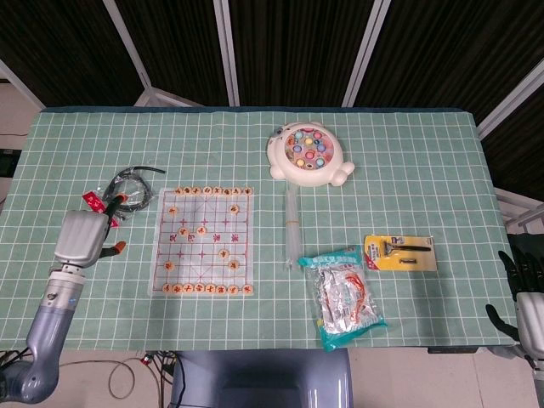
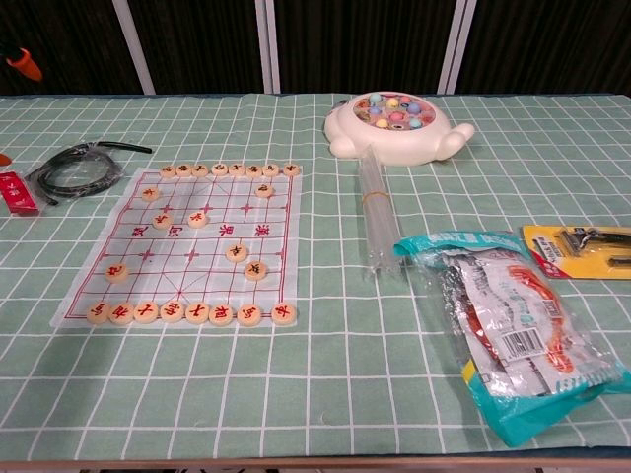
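Looking down from the head view, we see our left hand [image 1: 83, 235] over the left part of the table [image 1: 408, 170], its back toward the camera so the fingers are mostly hidden; we cannot tell whether it is released or clenched. It covers part of the red packet [image 1: 91, 200] and sits just near of the coiled black cable [image 1: 129, 189]. In the chest view only two orange fingertips show at the far left edge. Our right hand [image 1: 527, 299] is cut off at the right edge, off the table, fingers apart and holding nothing.

Right of the left hand lies the chess board [image 1: 205, 240] with round pieces in rows. Farther right are the clear tubes [image 1: 292, 228], the white fishing toy [image 1: 310, 155] at the far side, the teal snack bag [image 1: 342, 299] near the front edge and the yellow razor card [image 1: 400, 252].

A green checked cloth covers the table; behind it stand dark panels with pale frames
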{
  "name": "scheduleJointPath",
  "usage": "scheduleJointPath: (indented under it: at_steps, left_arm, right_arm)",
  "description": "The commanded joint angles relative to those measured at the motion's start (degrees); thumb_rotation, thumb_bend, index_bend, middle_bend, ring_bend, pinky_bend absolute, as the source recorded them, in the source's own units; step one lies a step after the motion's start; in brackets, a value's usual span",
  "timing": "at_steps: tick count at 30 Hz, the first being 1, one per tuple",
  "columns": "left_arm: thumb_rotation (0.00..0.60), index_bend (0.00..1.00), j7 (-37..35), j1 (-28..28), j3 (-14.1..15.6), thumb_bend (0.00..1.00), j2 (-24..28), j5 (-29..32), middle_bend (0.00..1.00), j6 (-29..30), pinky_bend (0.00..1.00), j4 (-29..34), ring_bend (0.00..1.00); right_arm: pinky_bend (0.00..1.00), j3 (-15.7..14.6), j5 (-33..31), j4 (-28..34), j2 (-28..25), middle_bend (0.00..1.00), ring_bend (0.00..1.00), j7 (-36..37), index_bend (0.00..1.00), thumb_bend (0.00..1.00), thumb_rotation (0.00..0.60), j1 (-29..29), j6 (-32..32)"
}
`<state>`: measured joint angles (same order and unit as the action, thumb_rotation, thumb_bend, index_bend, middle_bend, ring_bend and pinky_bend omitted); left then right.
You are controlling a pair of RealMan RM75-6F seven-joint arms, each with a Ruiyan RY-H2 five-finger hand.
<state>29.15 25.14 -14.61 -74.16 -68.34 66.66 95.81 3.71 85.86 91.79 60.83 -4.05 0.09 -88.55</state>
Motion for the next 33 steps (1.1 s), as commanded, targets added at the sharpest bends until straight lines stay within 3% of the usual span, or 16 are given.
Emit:
scheduleJointPath:
  at_steps: [1, 9, 21, 33]
  left_arm:
    - [0.6, 0.33, 3.12, 3.16, -1.31, 0.16, -1.89, 4.0, 0.89, -3.47, 0.92, -1.76, 0.82]
    - [0.6, 0.34, 9.53, 9.1, -3.07, 0.17, -5.61, 13.24, 0.91, -7.84, 0.92, -7.59, 0.83]
    - [0.6, 0.39, 11.3, 15.04, -3.42, 0.18, -11.24, 22.39, 0.95, -13.04, 0.93, -18.09, 0.87]
    - [0.6, 0.42, 12.66, 20.07, -2.38, 0.22, -17.64, 27.14, 0.95, -16.63, 0.94, -28.84, 0.87]
  right_arm:
    - [0.0, -0.05, -0.09, 0.09, -0.1, 0.0, 0.0, 0.15, 0.0, 0.34, 0.6, 0.0, 0.15]
    - [0.0, 0.07, -0.79, 0.64, -0.47, 0.0, 0.0, 0.84, 0.0, 0.34, 0.6, 0.1, 0.79]
    - [0.0, 0.12, -1.22, 1.11, -0.64, 0.0, 0.0, 1.07, 0.0, 0.34, 0.6, 0.13, 1.11]
    - [0.0, 0.15, -1.71, 1.29, -0.72, 0.0, 0.0, 1.56, 0.0, 0.34, 0.6, 0.17, 1.55]
